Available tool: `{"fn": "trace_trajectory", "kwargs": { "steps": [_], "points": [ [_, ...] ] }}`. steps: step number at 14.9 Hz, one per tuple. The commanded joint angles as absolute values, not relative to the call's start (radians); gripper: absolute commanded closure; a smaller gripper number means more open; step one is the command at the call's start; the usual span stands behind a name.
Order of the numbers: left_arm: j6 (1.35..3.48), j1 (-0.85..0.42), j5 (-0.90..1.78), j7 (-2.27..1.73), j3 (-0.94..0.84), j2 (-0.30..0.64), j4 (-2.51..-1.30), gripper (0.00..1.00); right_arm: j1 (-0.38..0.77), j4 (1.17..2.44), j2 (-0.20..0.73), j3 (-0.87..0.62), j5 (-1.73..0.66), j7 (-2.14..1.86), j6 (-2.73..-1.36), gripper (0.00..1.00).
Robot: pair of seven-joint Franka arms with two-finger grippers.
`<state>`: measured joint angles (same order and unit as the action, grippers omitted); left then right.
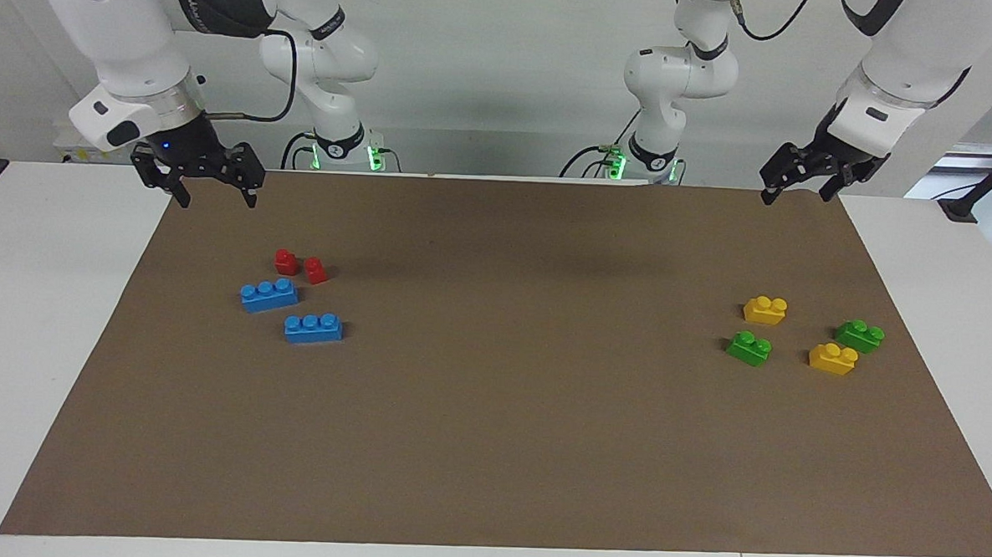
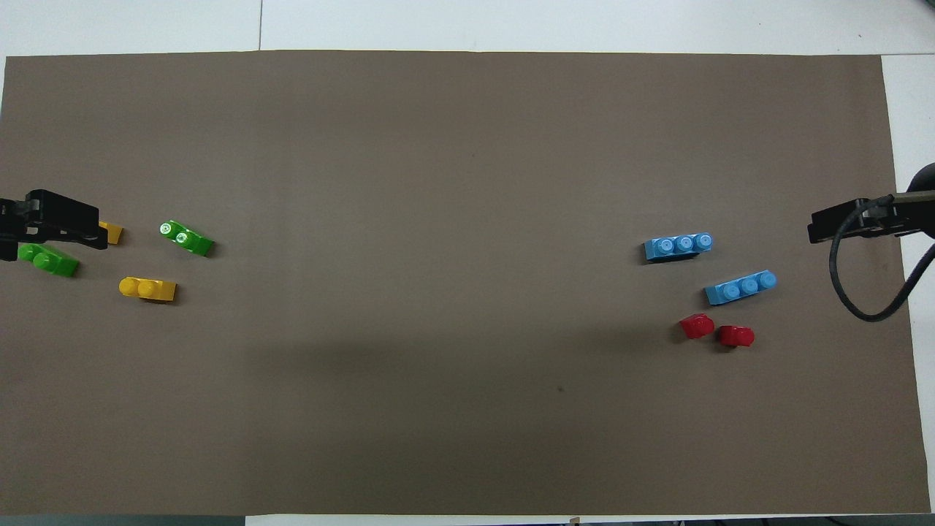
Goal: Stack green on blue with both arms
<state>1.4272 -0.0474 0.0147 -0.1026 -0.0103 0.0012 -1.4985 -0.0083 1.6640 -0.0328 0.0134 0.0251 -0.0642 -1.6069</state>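
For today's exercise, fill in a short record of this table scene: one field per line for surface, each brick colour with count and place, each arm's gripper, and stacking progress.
surface: brown mat
blue bricks: two, toward the right arm's end
red blocks: two, nearer the robots than the blue
green bricks: two, toward the left arm's end
yellow bricks: two, among the green
left gripper: raised, jaws open, empty
right gripper: raised, jaws open, empty
stacking: not begun

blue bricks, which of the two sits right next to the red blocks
The blue brick nearer the robots, with the two red blocks just beside it. The other blue brick lies farther from the robots, clear of them.
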Motion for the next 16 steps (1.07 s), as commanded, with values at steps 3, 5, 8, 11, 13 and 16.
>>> {"fn": "trace_trajectory", "kwargs": {
  "steps": [3,5,8,11,13,16],
  "points": [
    [1.417,-0.057,0.025,-0.090,-0.003,-0.023,-1.517,0.00,-0.023,1.657,-0.032,0.008,0.032,-0.077,-1.589,0.00],
    [1.420,-0.052,0.025,-0.098,-0.003,-0.023,-1.517,0.00,-0.023,1.658,-0.032,0.009,0.031,-0.075,-1.589,0.00],
    [1.416,-0.052,0.025,-0.101,-0.003,-0.023,-1.517,0.00,-0.021,1.657,-0.032,0.009,0.032,-0.074,-1.589,0.00],
    [1.411,-0.051,0.025,-0.103,-0.003,-0.028,-1.520,0.00,-0.020,1.655,-0.034,0.014,0.029,-0.077,-1.598,0.00],
    [1.417,-0.046,0.025,-0.104,-0.003,-0.029,-1.528,0.00,-0.018,1.654,-0.034,0.014,0.028,-0.078,-1.598,0.00],
    [1.424,-0.044,0.025,-0.107,-0.002,-0.038,-1.548,0.00,-0.026,1.657,-0.034,0.015,0.023,-0.078,-1.641,0.00]
  ]
}}
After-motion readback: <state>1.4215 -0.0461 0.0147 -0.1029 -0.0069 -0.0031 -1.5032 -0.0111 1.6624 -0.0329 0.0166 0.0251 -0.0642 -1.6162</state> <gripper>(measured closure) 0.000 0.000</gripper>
